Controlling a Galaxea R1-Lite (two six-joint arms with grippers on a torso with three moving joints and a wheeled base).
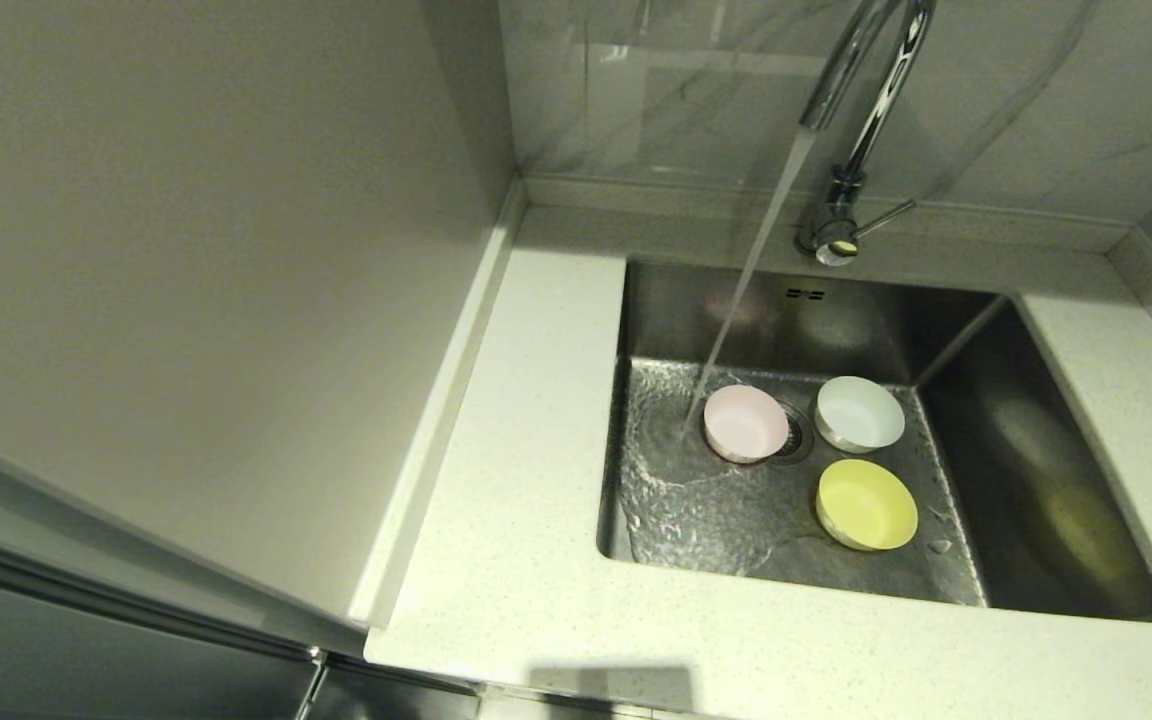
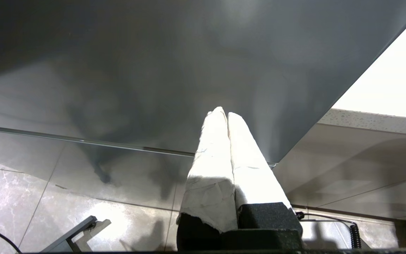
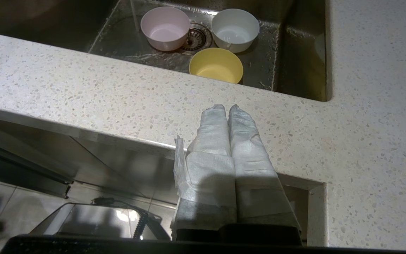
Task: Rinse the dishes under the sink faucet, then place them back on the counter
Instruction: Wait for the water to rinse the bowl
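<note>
Counter [image 1: 536, 560] wrapped sink [image 1: 1066, 500] on front and both sides. Faucet [image 1: 841, 190] stood at sink's back edge, water ran onto basin floor beside pink bowl [image 1: 744, 423]. White bowl [image 1: 858, 412] sat near back wall, yellow-green bowl [image 1: 866, 503] nearer front. Right gripper [image 3: 228, 107] clenched, empty, above counter's front edge. Left gripper [image 2: 222, 113] clenched, empty, parked low by cabinet panel [image 2: 153, 70].

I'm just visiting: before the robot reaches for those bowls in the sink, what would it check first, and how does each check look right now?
1. Water running from faucet: ok.
2. Pink bowl, white bowl, yellow bowl upright in sink: ok.
3. Stream landing in a bowl: not ok, it falls beside the pink one.
4. Right gripper open for grasping: not ok, shut, above the counter edge.
5. Left gripper: shut, parked low.
</note>
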